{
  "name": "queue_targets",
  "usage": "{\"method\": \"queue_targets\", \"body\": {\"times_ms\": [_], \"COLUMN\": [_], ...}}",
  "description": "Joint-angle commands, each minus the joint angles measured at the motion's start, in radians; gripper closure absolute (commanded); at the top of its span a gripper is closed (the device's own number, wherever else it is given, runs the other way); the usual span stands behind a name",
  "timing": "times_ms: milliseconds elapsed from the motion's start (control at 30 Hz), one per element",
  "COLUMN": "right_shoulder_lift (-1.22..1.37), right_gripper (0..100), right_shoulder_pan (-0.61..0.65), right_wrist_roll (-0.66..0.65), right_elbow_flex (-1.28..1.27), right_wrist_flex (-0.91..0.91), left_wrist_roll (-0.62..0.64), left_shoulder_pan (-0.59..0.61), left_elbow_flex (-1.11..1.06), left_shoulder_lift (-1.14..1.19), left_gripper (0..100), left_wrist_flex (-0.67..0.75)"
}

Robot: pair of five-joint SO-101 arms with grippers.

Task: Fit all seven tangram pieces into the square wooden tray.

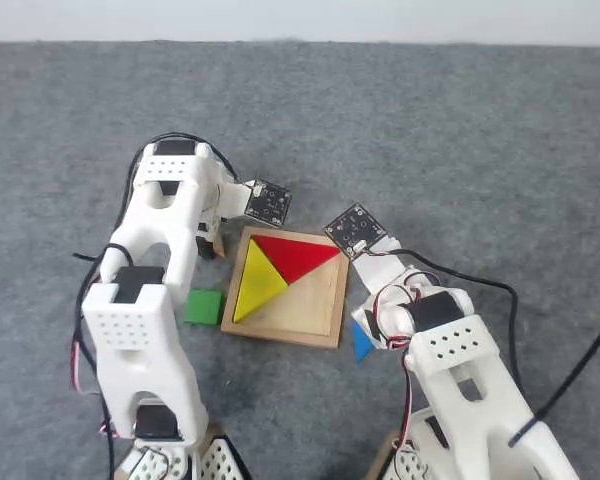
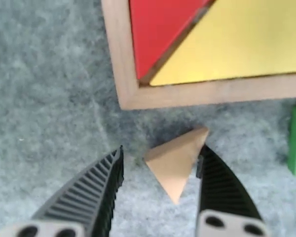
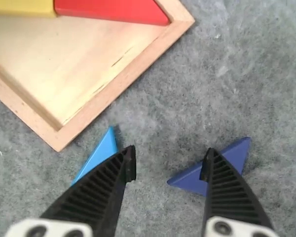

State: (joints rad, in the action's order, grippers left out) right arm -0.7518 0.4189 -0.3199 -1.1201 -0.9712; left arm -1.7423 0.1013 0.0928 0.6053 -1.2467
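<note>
Currently, my left pincer (image 2: 162, 149) hangs low over the grey felt (image 1: 460, 130) just outside a corner of the tray (image 1: 280, 335). Its jaws are spread wide and straddle a plain wooden triangle (image 2: 175, 165). One finger (image 2: 214, 177) lies right against an edge of that piece, while the other finger (image 2: 96, 187) stands clear of it, so nothing is clamped. Just beside the tray's left edge in the high view lies a green piece (image 1: 203, 307), flat on the felt. The tray itself sits between my two arms, turned slightly out of square with the table edge. Two pieces are seated in it: a yellow triangle (image 1: 255, 285) along its left side and a red triangle (image 1: 295, 255) along its far side, meeting edge to edge on a diagonal. The rest of the tray floor is bare wood. Outside the tray's right near corner, my right pincer (image 3: 170, 153) hangs above the felt with its jaws wide apart and grips nothing. One finger overlaps the end of a light blue triangle (image 3: 99, 153), which lies just beside the tray rim. The other finger covers part of a dark blue triangle (image 3: 235, 152) farther from the tray. The two blue pieces lie apart, with bare felt between them under the gap of the jaws.
</note>
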Motion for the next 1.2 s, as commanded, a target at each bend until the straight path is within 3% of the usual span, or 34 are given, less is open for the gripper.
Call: {"method": "queue_targets", "body": {"times_ms": [0,267,433,1000,1167], "right_shoulder_lift": [0.004,0.004,0.004,0.004,0.004], "right_gripper": [77.5,77.5,77.5,77.5,77.5], "right_shoulder_pan": [-0.016,-0.016,-0.016,-0.016,-0.016], "right_wrist_roll": [-0.014,-0.014,-0.014,-0.014,-0.014], "right_elbow_flex": [0.006,0.008,0.008,0.009,0.009], "right_wrist_flex": [0.01,0.01,0.01,0.01,0.01], "left_wrist_roll": [-0.029,-0.023,0.008,0.071,0.063], "left_shoulder_pan": [0.009,0.014,0.014,0.011,-0.002], "left_elbow_flex": [0.153,0.684,0.892,0.908,0.716], "left_shoulder_lift": [0.1,0.41,0.54,0.531,0.391], "left_gripper": [79,82,82,88,88], "left_wrist_flex": [-0.043,-0.427,-0.506,-0.511,-0.511]}}
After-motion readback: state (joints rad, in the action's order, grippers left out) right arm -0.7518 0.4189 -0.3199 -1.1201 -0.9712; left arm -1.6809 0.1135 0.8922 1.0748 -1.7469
